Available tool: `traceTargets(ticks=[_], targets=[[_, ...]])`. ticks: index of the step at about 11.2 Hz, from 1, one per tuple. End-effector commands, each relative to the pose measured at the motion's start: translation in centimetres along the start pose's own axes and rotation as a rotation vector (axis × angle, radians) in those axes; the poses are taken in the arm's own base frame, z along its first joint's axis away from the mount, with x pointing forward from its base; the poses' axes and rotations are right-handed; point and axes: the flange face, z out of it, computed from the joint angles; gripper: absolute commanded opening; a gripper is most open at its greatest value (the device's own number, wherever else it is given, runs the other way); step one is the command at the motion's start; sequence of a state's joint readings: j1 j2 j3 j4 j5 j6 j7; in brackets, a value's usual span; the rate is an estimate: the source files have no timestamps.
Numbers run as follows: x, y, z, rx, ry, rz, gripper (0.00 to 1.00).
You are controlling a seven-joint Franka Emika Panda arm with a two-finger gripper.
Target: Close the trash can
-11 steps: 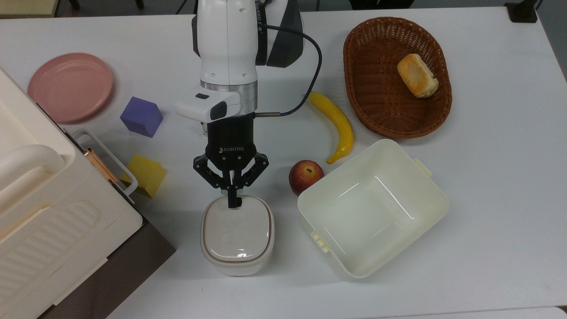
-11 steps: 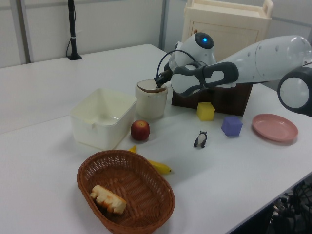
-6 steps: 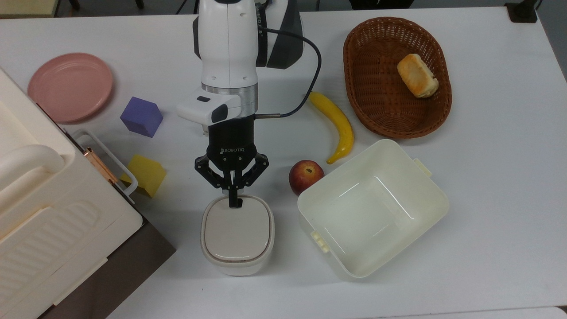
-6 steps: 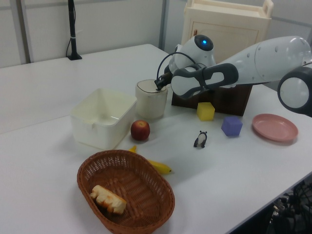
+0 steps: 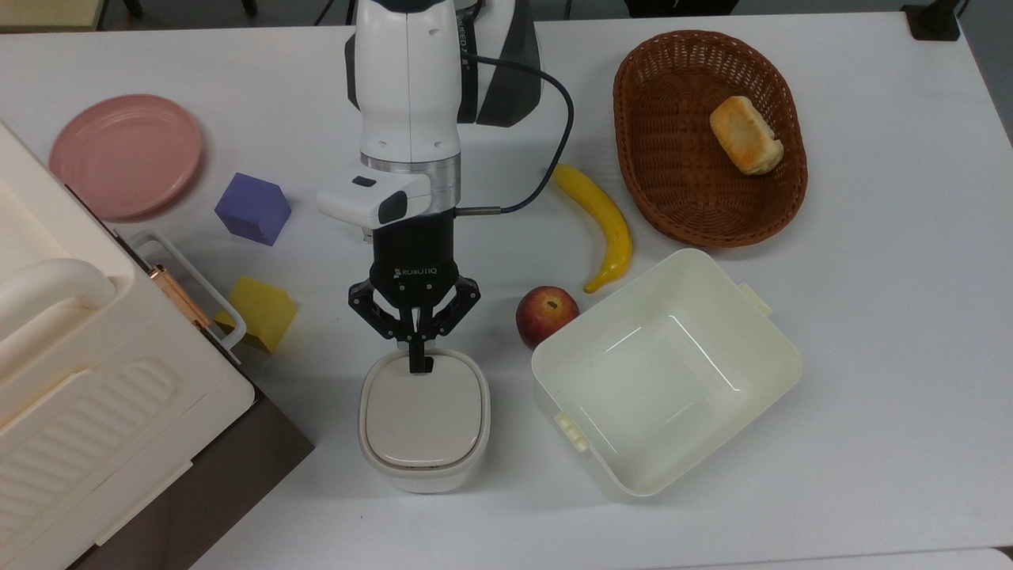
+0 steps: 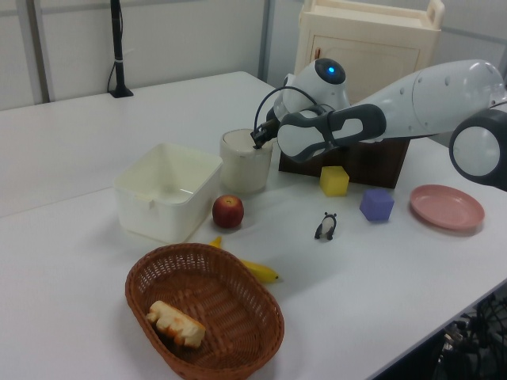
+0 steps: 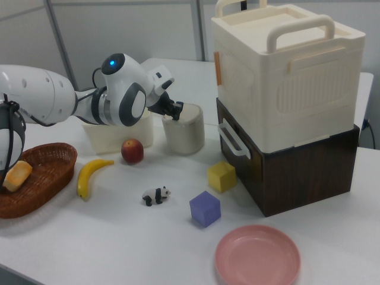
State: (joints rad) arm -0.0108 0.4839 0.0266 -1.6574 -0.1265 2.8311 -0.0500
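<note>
Spreading across the smooth white bench [image 5: 870, 317], from largest to smallest, are a ribbed cream box [image 5: 71, 380] cut off at the top view's left edge, a glossy lidless cream tub [image 5: 601, 380], and the trash can [image 5: 425, 419], a rounded-square white bin whose matte beige lid is lying flat and shut. The hand [image 5: 419, 362] is pressing its narrowed, closed black fingers on the lid's near edge, hiding whatever is sitting beneath them.

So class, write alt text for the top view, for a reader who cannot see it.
A white robot arm's black gripper, fingers together, presses its tip on the back edge of a small trash can whose lid lies flat. Around it on the white table sit an apple, a banana and an empty cream tub.
</note>
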Motion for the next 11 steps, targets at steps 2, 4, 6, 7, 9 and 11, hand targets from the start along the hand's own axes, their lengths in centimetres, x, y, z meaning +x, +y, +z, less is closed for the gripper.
traceTargets(ticks=[2,4,6,7,9,11], targets=[[0.5,0.0,-3.4,-0.008,0.004,-0.010,0.00],[1.7,-0.6,-7.9,0.002,-0.056,-0.010,0.00],[2.1,-0.3,-12.3,-0.001,-0.182,-0.005,0.00],[1.9,-0.3,-14.4,0.001,-0.248,-0.001,0.00],[1.0,-0.2,-18.1,0.013,-0.388,0.016,0.00],[-0.3,0.2,-21.1,0.052,-0.512,0.055,0.05]])
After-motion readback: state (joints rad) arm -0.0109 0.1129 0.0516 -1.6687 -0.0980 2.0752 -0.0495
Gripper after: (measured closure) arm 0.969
